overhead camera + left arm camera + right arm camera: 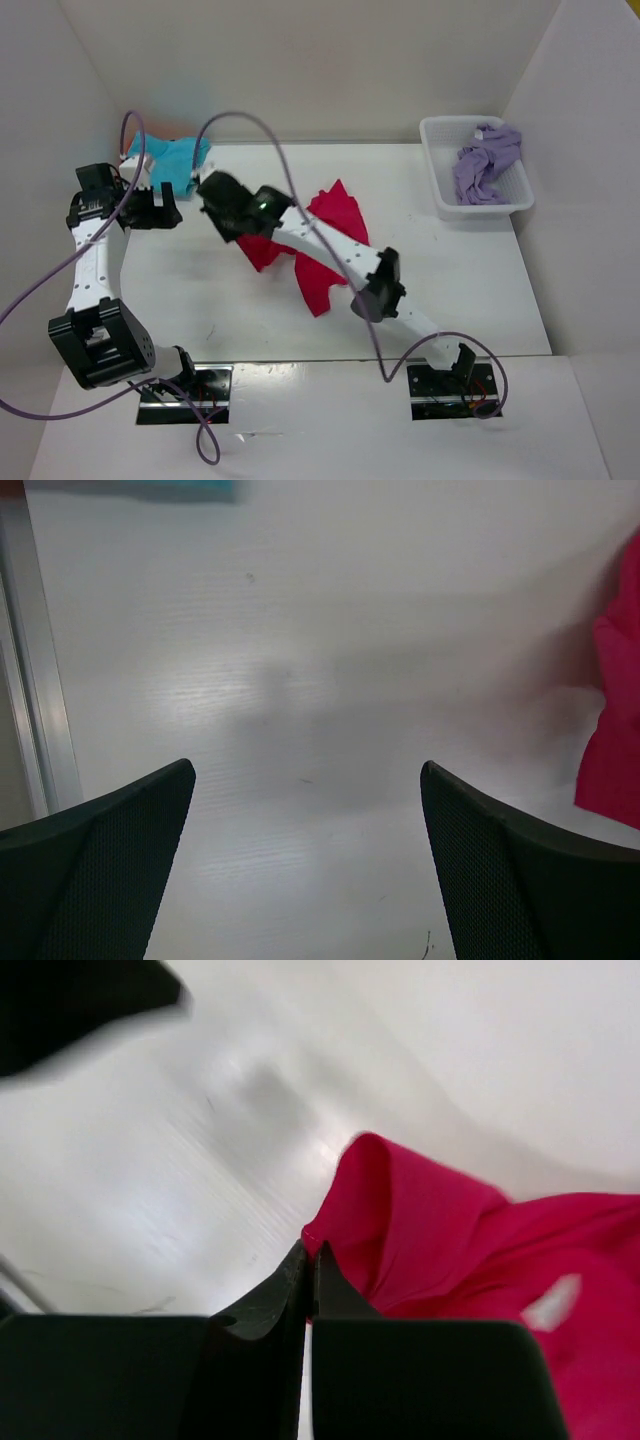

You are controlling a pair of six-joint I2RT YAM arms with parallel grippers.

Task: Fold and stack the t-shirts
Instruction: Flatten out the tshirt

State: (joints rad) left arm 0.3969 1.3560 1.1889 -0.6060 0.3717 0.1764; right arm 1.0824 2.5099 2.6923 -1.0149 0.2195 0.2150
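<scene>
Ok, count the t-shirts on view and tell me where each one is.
3: turquoise t-shirt at the back left corner; magenta t-shirt mid-table; lavender t-shirt in the white basket. Another may hide behind the turquoise one.

Open table point(480, 290) right of red shirt point(335, 210) — passable; right arm point(330, 245) spans centre, basket point(430, 165) blocks far right.

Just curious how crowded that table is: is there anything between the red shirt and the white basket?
Nothing. In the top view, the stretch of table between the magenta-red shirt and the white basket is bare.
</scene>
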